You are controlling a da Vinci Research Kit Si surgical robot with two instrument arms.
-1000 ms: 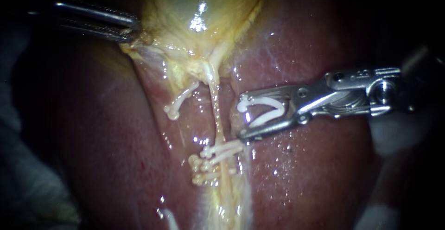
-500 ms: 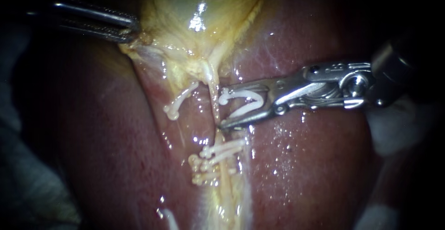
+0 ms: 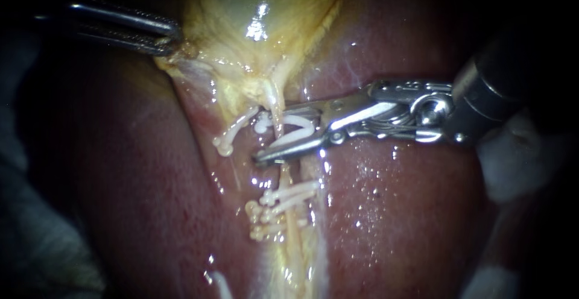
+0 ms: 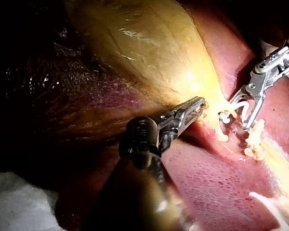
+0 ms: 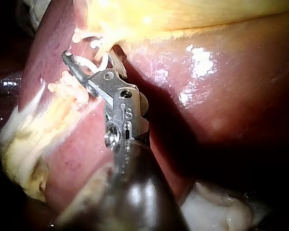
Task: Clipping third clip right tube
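Jaws of your right instrument (image 3: 263,137) stand wide apart, gripping a white open clip (image 3: 298,125) from both sides. The clip straddles the right tube (image 3: 283,175), just above several shut clips (image 3: 289,195) on that tube. Your left instrument (image 3: 172,38) is clamped on the gallbladder (image 3: 253,9) at its lower left edge. One single clip (image 3: 232,133) sits on the tube to the left. Wet, glistening liver (image 3: 392,214) underneath, dark all around, with pale material (image 3: 512,166) off its right edge.
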